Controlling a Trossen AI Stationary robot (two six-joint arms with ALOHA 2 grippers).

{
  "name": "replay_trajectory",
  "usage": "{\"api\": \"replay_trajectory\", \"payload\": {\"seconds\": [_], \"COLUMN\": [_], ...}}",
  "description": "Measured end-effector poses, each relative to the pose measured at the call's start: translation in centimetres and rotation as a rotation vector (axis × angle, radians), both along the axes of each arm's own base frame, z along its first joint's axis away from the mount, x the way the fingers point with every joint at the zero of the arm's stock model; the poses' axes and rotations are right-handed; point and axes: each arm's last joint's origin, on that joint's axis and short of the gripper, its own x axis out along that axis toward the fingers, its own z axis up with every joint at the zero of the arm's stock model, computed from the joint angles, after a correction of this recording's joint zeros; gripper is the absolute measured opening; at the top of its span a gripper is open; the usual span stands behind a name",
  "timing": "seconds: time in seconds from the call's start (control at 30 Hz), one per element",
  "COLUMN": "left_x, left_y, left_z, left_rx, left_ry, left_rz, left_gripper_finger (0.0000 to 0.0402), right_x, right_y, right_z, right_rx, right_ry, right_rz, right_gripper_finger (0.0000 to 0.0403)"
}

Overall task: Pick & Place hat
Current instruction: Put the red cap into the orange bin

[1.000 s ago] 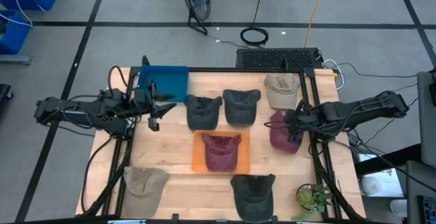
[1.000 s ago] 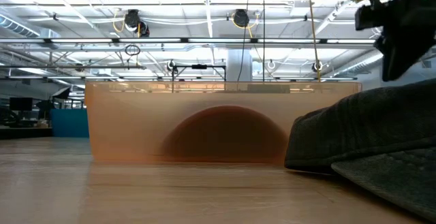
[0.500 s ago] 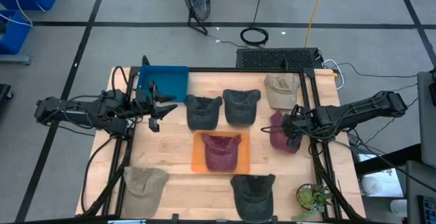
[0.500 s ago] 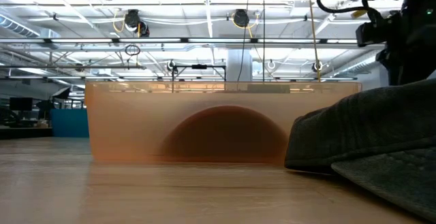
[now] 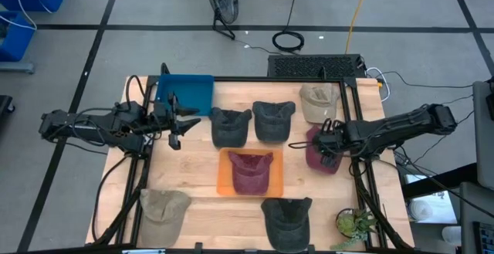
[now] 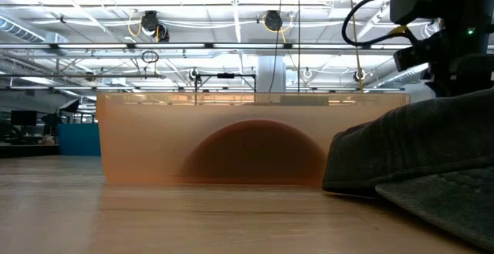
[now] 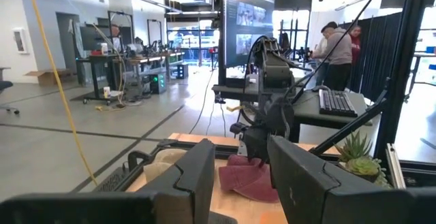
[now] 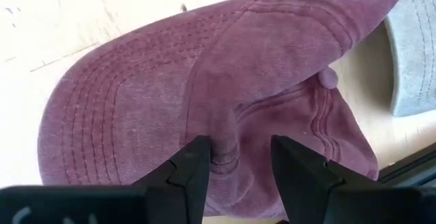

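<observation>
1. Over the tabletop's (image 5: 193,208) left edge, the left gripper (image 5: 179,123) is hanging beside the blue tray (image 5: 185,92), its jaws standing partly apart and carrying nothing.
2. Moving rightward, two dark caps (image 5: 252,123) are lying side by side at mid-table, with an orange tray (image 5: 224,178) just below them holding a maroon cap (image 5: 250,171).
3. Further right, the right gripper (image 5: 327,143) is sitting directly over the maroon hat (image 5: 318,154), which is resting on the tabletop near the right rail, just below a tan cap (image 5: 318,101).
4. Seen from the right wrist, the jaws are standing partly open with the hat's (image 8: 204,101) crown fold lying between the fingertips (image 8: 192,157); whether they are already touching cloth is hard to say.
5. Judging by that view, the hat's long axis is running brim to crown across the line of the jaws, so a straight drop should catch the fold.
6. Being far nearer, the right arm is the one placed for the pick.
7. Beyond the pale wooden tabletop, the room is showing grey floor, cables, desks and a monitor (image 7: 246,26).
</observation>
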Motion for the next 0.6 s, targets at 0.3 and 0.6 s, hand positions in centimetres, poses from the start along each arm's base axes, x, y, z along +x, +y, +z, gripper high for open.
{"api": "replay_trajectory", "payload": {"seconds": [0.3,0.6], "left_x": [0.0,0.02], "left_y": [0.0,0.0], "left_z": [-0.01,-0.2], "left_rx": [0.007,0.005], "left_ry": [0.002,0.022], "left_rz": [0.001,0.001], "left_gripper_finger": [0.0143,0.0143], "right_x": [0.73,0.84], "right_y": [0.31,0.32], "right_z": [-0.01,-0.01], "right_rx": [0.085,0.086], "right_ry": [-0.068,-0.079], "right_rz": [-0.004,-0.004], "right_gripper_finger": [0.0138,0.0104]}}
